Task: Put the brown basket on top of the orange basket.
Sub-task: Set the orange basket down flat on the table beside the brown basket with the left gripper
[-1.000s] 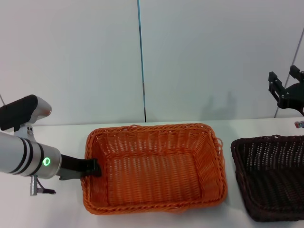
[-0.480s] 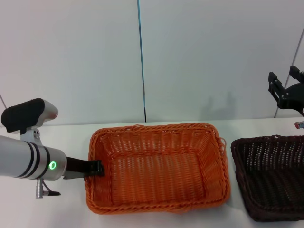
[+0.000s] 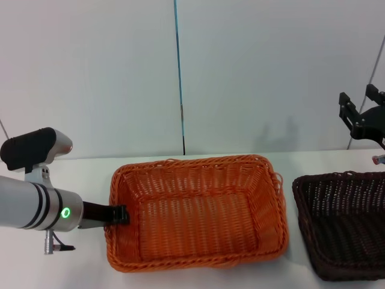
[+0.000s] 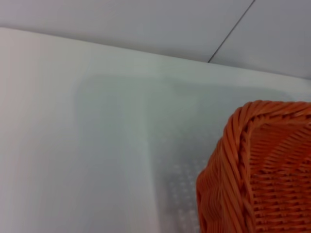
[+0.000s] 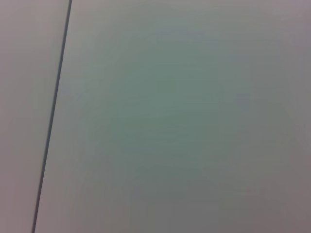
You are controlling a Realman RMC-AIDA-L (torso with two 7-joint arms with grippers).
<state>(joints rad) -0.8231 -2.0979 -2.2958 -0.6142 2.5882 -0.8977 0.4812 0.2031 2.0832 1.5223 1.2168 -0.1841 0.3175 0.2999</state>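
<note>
The orange basket (image 3: 195,211) sits on the white table in the middle of the head view. One of its corners shows in the left wrist view (image 4: 262,170). My left gripper (image 3: 118,214) is at the middle of the basket's left rim and is shut on it. The brown basket (image 3: 343,226) sits on the table to the orange basket's right, a small gap apart, partly cut off by the picture's edge. My right gripper (image 3: 361,102) hangs open and empty in the air, high above the brown basket's far side.
The white table (image 3: 84,174) ends at a pale wall with a dark vertical seam (image 3: 178,78). A small red and blue part of my right arm shows at the head view's right edge. The right wrist view shows only the wall.
The orange basket, with my left gripper on its rim, slid a little to the right and then back a little to the left. The right arm and the brown basket have not moved.
</note>
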